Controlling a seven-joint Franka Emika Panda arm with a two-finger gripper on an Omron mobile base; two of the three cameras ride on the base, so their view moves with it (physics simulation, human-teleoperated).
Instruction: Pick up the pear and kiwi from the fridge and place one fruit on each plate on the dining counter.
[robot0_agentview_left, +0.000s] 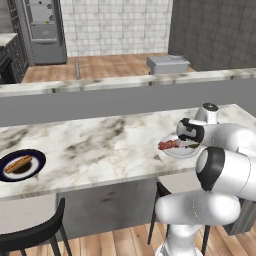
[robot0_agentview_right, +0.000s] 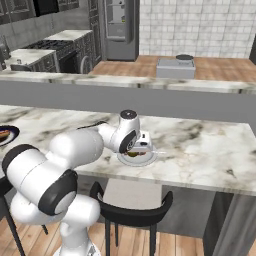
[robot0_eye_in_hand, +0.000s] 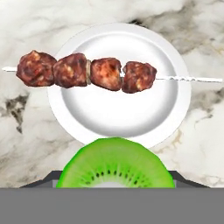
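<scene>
Gripper (robot0_eye_in_hand: 114, 186): jaws clamped on the kiwi (robot0_eye_in_hand: 114, 164), cut lime-green face toward the hand camera, held above a white plate (robot0_eye_in_hand: 119, 111). Plate: carries a meat skewer (robot0_eye_in_hand: 87, 71) across its upper half; sits on the marbled dining counter (robot0_agentview_left: 100, 145). Navy-rimmed plate (robot0_agentview_left: 21, 164), counter's far left: holds a hot dog (robot0_agentview_left: 18, 162). Fridge (robot0_agentview_left: 45, 30): far background

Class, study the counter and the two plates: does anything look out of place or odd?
Both plates already hold food. The white plate under the gripper carries a meat skewer whose stick overhangs the rim on both sides, and the navy-rimmed plate holds what looks like a hot dog. The kiwi hangs just above the white plate.
</scene>
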